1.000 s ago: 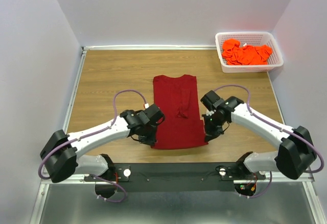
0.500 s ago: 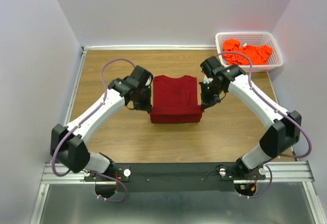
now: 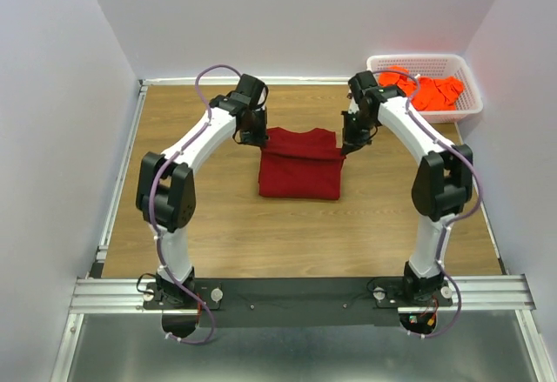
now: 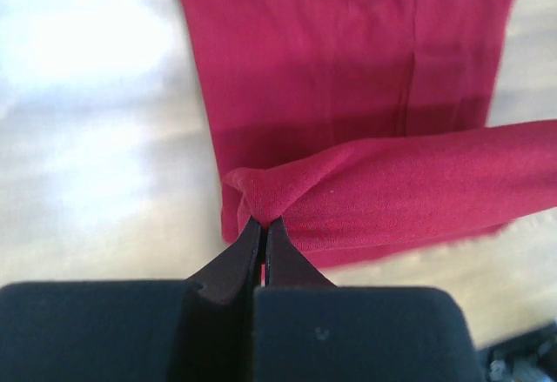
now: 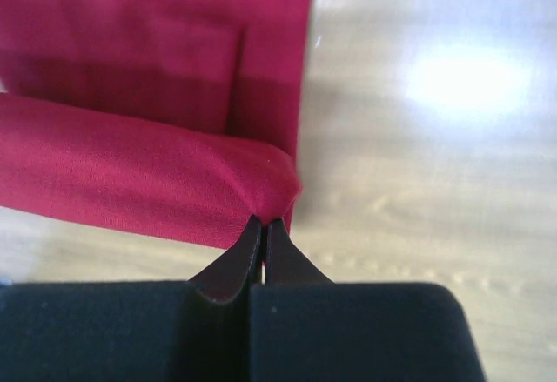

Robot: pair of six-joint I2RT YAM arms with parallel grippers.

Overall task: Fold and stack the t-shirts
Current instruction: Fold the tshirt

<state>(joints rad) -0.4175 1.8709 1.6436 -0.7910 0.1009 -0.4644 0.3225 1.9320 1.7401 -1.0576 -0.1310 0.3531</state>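
Observation:
The maroon t-shirt (image 3: 300,166) lies folded on the wooden table, its near hem carried over to the far end. My left gripper (image 3: 259,137) is shut on the shirt's left corner; in the left wrist view the cloth (image 4: 383,182) bunches at the fingertips (image 4: 263,223). My right gripper (image 3: 346,144) is shut on the right corner; in the right wrist view the folded edge (image 5: 148,169) meets the fingertips (image 5: 264,223). Both hold the fold slightly above the lower layer. Several orange t-shirts (image 3: 422,89) lie in the white basket (image 3: 468,108).
The white mesh basket stands at the far right corner against the wall. Bare wooden table (image 3: 191,217) surrounds the shirt. A metal rail (image 3: 305,291) runs along the near edge. Both arms reach far out over the table.
Both grippers carried the shirt's near hem away from the bases toward the collar, folding the shirt in half. The arms are now stretched far out.

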